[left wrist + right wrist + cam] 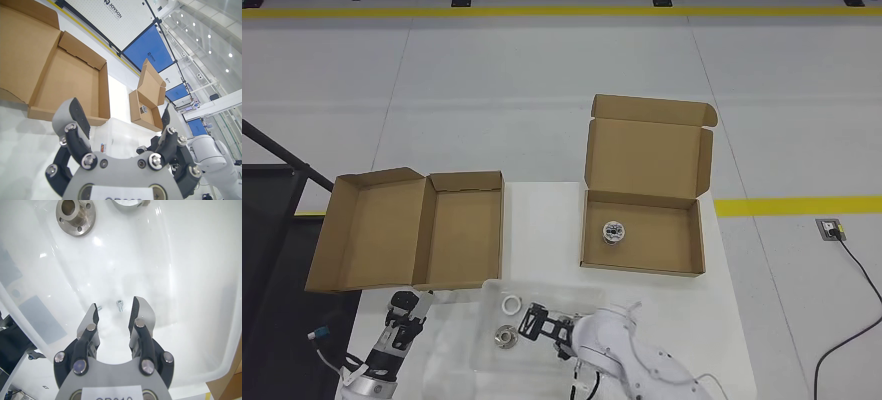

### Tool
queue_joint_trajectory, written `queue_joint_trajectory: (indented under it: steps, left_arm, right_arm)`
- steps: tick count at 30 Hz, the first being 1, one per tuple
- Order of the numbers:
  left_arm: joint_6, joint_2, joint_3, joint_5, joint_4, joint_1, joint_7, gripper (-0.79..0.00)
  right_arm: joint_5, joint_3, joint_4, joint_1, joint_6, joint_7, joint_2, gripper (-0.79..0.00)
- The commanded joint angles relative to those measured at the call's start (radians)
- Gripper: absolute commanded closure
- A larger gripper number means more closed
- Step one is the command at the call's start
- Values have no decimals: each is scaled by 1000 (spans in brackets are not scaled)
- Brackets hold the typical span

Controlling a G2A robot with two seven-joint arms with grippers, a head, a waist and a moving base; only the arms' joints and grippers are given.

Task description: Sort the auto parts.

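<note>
The table (542,230) carries two open boxes, well apart: the left box (457,235) near my left jaws, which are spread wide, and the right box (662,250), holding a round part (614,233). My right jaws hang apart over the clear bin (217,370), where a flange (75,217), a ring (511,303) and a small screw (119,305) lie.

Clear plastic bin (223,332) sits at the near edge of the desk (542,230). In it I see a steel flanged hub (75,217), bore up and resting on its flange, with a pale ring (511,303) just beside it. A small socket-head screw (119,305) lies apart from both, and a second screw (99,308) near it is partly hidden. Right cardboard box (667,245), lid raised, holds one round part (614,233). Left cardboard box (467,235) lies open.
</note>
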Motion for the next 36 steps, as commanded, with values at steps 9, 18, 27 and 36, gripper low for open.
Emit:
queue_joint_trajectory:
  steps: [9, 18, 27, 36]
  left_arm:
    - [0, 0, 0, 0, 0, 0, 0, -785]
    - [0, 0, 0, 0, 0, 0, 0, -785]
    - [0, 0, 0, 0, 0, 0, 0, -785]
    - [0, 0, 0, 0, 0, 0, 0, -785]
  right_arm:
    - [28, -31, 89, 44, -29, -12, -21, -369]
    - [17, -52, 101, 57, -25, 30, -32, -292]
    - [4, -72, 138, 80, -18, 41, -47, -296]
    - [2, -88, 189, 108, -26, 31, -64, -231]
